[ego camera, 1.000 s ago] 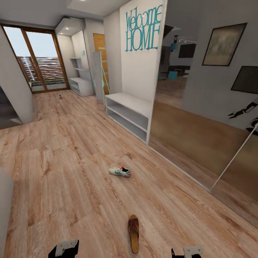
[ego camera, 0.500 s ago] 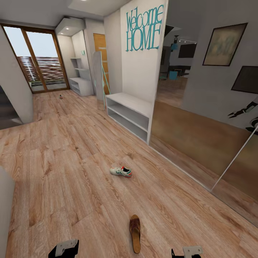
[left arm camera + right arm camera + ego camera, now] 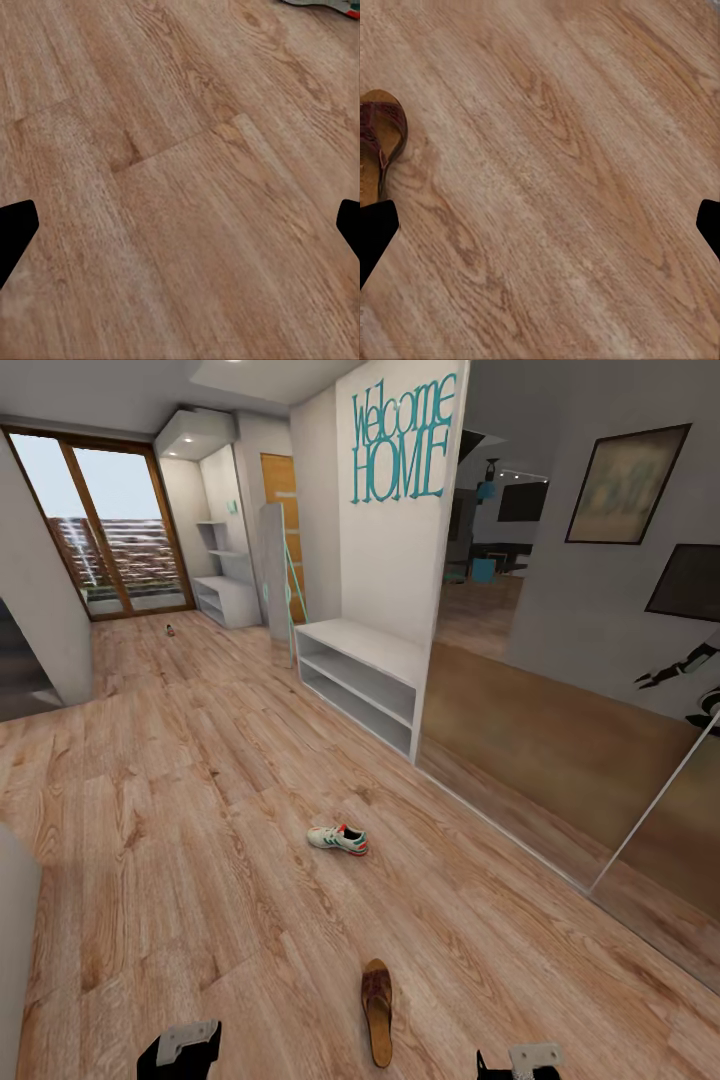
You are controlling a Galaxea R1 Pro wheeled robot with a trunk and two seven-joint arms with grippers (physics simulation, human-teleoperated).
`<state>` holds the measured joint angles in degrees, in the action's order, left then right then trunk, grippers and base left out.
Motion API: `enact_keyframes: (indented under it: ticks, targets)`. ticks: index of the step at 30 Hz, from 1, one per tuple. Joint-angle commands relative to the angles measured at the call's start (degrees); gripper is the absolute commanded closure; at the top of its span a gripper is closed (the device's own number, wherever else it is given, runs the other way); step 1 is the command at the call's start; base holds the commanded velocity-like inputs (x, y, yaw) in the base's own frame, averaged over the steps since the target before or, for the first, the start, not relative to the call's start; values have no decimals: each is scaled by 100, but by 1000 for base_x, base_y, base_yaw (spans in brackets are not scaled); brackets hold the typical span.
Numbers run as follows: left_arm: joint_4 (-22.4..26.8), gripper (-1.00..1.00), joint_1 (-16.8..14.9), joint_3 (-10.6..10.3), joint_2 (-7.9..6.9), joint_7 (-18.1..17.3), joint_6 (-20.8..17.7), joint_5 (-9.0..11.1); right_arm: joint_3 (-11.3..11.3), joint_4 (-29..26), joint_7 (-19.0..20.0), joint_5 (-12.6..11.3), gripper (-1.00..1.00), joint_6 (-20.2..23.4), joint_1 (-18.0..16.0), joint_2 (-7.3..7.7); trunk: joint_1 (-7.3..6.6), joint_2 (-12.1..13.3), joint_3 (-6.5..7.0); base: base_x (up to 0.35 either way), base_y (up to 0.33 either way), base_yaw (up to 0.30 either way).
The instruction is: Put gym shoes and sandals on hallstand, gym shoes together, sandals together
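Both arms low at near edge of head view, only the wrist ends showing. Left pincer [image 3: 180, 1050] near-left: pale grey bracket on black body. Right pincer [image 3: 520, 1060] near-right, same build, cut off by frame edge. Left wrist view: two black fingertips [image 3: 15, 229] at opposite sides, wide apart, nothing between them. Right wrist view: same, black fingertips [image 3: 375, 232] spread wide, nothing held. Both pincers point down at floor.
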<state>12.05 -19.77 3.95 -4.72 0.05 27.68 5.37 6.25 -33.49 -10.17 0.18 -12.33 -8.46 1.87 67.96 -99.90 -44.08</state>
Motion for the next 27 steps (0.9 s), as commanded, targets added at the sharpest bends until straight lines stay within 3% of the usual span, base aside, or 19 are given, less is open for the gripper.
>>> enact_keyframes:
  ticks: [1, 5, 8, 10, 13, 21, 27]
  targets:
    - [-2, -100, -15, -5, 0, -10, 10, 35, 44, -24, -56, 1, -100, -3, -6, -7, -1, -2, -5, 0, 0, 0]
    - [14, -100, -59, -11, -3, -22, -12, 12, 43, -201, -62, 5, -100, 17, -18, -111, -1, -2, -5, 0, 0, 0]
    - [14, -100, -391, -37, -6, -46, -164, -16, 43, -529, -70, 13, -100, 289, -111, -250, -1, -2, -5, 0, 0, 0]
    - [15, -100, -800, -48, -8, -62, -720, -30, 40, -763, -72, -6, -100, 1006, -348, -317, -1, -2, -5, 0, 0, 0]
    - [18, -100, -1094, -51, -7, -73, -1256, -34, 31, -852, -73, -27, -100, 1568, -719, -378, -1, -2, -5, 0, 0, 0]
    - [25, -100, -1157, -76, 10, -75, -1392, -59, 19, -871, -61, -62, -100, 1724, -975, -393, -1, -2, -5, 0, 0, 0]
    - [26, -100, -1141, -83, 19, -76, -1399, -251, 14, -863, -53, -68, -100, 1738, -999, -390, -1, -2, -5, 0, 0, 0]
